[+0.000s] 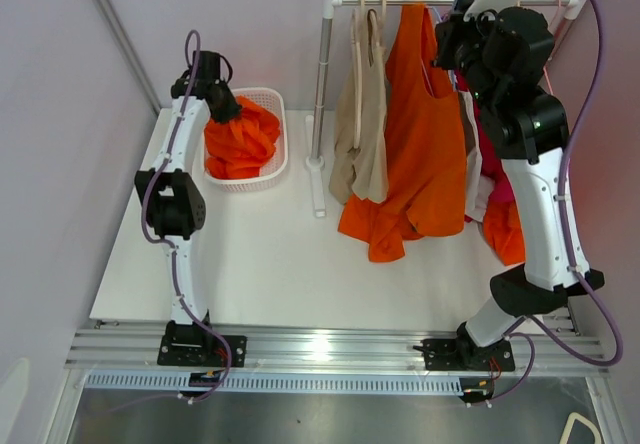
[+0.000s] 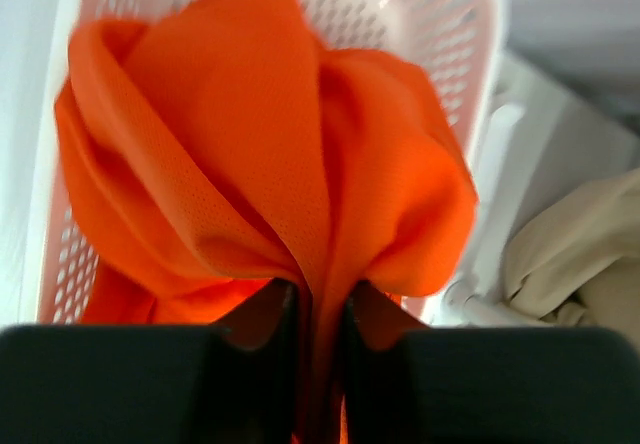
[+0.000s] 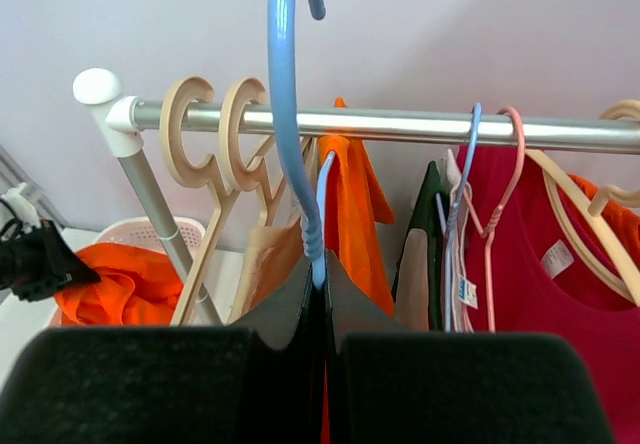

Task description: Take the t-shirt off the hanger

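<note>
An orange t-shirt [image 1: 240,139] lies bunched in the white basket [image 1: 275,94] at the back left. My left gripper [image 1: 225,109] hangs over it. In the left wrist view a fold of the t-shirt [image 2: 250,144] runs up between the fingers of that gripper [image 2: 318,299] and touches both, above the basket [image 2: 440,24]. My right gripper [image 3: 322,269] is shut on the neck of a blue hanger [image 3: 283,114], whose hook stands above the rail [image 3: 400,124]. In the top view the right gripper [image 1: 455,39] is up at the rail [image 1: 440,0].
On the rail hang a beige garment [image 1: 362,134], a long orange garment [image 1: 420,134] and a red one [image 3: 540,254], with two wooden hangers [image 3: 215,134] at the left end. The rack's upright pole [image 1: 322,94] stands between basket and clothes.
</note>
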`<state>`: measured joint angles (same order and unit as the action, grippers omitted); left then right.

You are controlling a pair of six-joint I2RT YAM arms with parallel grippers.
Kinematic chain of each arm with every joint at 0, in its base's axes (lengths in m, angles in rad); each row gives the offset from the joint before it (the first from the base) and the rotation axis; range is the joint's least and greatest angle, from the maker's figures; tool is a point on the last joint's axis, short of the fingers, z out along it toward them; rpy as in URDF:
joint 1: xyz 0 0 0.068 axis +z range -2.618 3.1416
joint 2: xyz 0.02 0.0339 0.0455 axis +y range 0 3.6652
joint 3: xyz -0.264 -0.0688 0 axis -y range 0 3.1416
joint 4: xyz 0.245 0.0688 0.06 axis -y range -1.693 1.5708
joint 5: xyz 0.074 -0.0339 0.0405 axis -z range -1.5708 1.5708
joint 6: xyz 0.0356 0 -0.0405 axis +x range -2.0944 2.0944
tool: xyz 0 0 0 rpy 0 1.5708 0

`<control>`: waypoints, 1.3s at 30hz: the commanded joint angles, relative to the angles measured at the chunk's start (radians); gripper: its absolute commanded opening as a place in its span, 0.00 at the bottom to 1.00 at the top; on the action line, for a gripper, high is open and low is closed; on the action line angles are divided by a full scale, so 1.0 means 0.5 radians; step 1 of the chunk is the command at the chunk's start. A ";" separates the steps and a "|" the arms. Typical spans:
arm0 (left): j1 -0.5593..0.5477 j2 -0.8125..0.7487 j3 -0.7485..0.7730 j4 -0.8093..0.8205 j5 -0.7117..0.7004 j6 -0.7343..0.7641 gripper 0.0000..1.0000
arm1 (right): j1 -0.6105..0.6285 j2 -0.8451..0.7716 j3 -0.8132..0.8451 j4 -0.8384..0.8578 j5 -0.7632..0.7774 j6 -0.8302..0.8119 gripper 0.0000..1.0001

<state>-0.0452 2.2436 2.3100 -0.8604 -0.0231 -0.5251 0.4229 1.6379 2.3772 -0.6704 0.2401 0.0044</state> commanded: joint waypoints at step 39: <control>-1.465 -2.511 -1.582 0.226 -0.905 0.289 0.99 | 0.621 -0.969 -1.002 -0.083 1.096 0.663 0.00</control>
<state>-0.7086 1.0725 1.5822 -0.8238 -0.3950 -0.3988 0.7052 1.1690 1.9018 -0.7452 0.6025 0.2417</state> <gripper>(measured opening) 0.994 0.023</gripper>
